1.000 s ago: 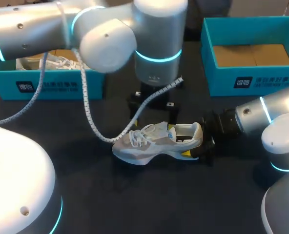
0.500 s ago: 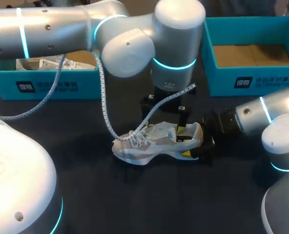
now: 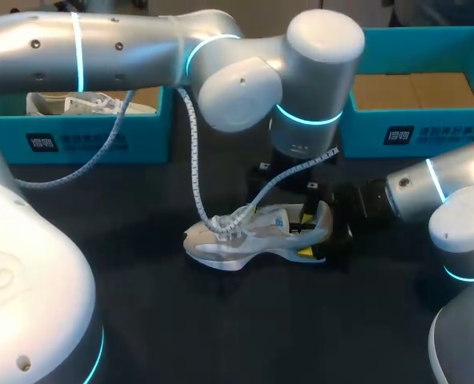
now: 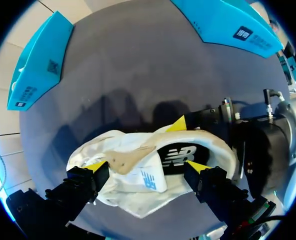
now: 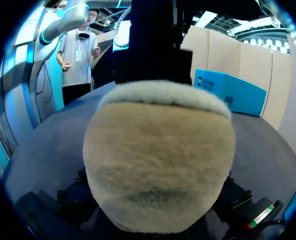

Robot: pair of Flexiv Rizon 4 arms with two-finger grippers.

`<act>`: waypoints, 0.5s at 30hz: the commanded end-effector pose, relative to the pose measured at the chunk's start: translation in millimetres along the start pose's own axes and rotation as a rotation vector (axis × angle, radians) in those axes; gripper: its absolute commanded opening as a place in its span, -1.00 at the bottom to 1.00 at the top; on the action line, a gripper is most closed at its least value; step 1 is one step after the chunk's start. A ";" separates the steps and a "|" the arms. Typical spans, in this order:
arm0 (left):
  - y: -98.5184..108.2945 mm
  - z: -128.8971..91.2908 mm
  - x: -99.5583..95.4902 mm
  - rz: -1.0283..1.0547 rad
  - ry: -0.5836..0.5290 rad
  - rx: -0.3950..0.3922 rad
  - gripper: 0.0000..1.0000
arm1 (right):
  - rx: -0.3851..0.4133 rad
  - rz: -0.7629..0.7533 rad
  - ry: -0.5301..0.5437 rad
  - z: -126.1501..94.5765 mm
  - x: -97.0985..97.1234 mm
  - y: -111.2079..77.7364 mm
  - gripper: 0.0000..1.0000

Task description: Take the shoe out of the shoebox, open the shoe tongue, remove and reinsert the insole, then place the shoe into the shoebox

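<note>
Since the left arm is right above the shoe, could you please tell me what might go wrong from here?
1. The left pincer is open over the shoe, close to the laces; closing could catch laces instead of the tongue.
2. The right pincer grips only the heel, so an upward pull might tilt the shoe.
3. The left arm's cable drapes onto the laces and could snag.

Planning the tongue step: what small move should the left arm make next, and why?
Probably lower the left gripper and close on the tongue: its jaws hang open astride it, and the right gripper holds the shoe by the heel.
</note>
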State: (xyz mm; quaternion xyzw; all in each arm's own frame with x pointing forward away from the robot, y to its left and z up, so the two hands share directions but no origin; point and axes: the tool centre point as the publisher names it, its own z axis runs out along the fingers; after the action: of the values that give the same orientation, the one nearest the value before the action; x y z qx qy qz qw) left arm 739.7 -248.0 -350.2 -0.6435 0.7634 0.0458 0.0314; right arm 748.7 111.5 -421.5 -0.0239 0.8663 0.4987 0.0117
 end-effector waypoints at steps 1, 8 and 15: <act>-1.3 10.3 5.5 -0.001 -0.022 -0.008 1.00 | 0.003 0.000 -0.001 2.8 0.1 -1.9 -1.00; 9.1 10.4 -6.5 -0.026 -0.075 0.006 1.00 | 0.003 0.000 -0.001 2.8 0.1 -1.9 -1.00; 10.3 11.3 -17.6 -0.086 -0.128 0.025 1.00 | 0.003 0.000 -0.001 2.8 0.1 -1.9 -1.00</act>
State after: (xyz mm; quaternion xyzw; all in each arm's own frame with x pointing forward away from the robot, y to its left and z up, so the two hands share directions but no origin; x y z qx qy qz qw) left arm 734.0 -228.3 -360.7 -0.6705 0.7326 0.0781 0.0876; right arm 748.7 111.6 -421.4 -0.0239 0.8663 0.4988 0.0117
